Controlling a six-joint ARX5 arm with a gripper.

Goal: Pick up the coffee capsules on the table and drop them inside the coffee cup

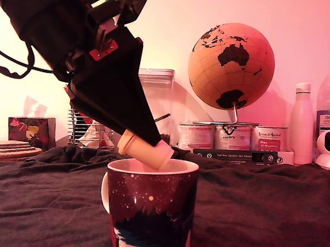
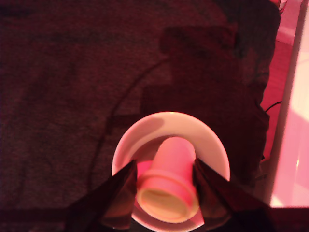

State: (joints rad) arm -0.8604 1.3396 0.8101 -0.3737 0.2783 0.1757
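Cream capsule (image 1: pixel 146 149) sits clamped in the end effector (image 1: pixel 144 143), tilted narrow end down at the mug's (image 1: pixel 150 210) rim on the dark-clothed worktop (image 1: pixel 260 209), seemingly poised for release. Wrist view: fingers (image 2: pixel 118 186) at three and nine o'clock pinch the capsule (image 2: pixel 169 179) over the mug's white inside (image 2: pixel 212 145).

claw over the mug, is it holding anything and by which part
Yes: the claw holds a coffee capsule by its sides near the wider rim end, narrow end pointing down into the coffee cup.
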